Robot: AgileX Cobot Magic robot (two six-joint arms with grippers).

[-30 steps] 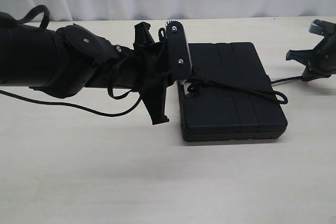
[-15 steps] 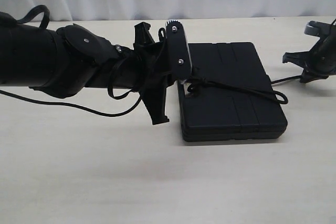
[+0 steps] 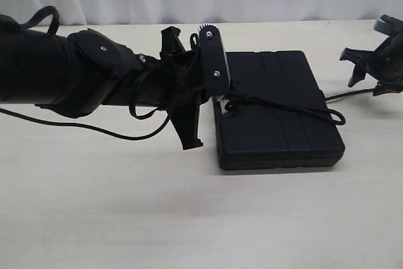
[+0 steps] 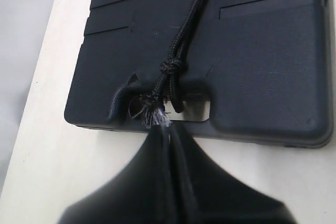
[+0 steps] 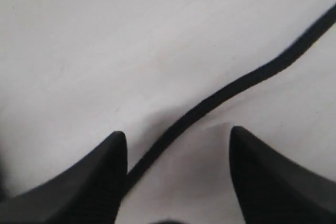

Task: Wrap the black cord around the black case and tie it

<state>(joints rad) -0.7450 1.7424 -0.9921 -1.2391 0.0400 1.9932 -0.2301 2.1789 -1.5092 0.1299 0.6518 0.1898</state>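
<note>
Pale table (image 3: 189, 218) bears black case (image 3: 271, 140), black cord (image 3: 296, 111) knotted across

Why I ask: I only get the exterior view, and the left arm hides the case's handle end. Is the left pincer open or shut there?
Observer: Shut. The left wrist view shows the left pincer closed, with the frayed end of the black cord right where it closes. I cannot tell whether the end is pinched.
Operator: Is there a knot?
Observer: Yes, a small knot sits on the black case, just beside the handle cutout.
Operator: And the right side?
Observer: The right pincer is open, and the cord runs between its spread fingers, ungripped.
</note>
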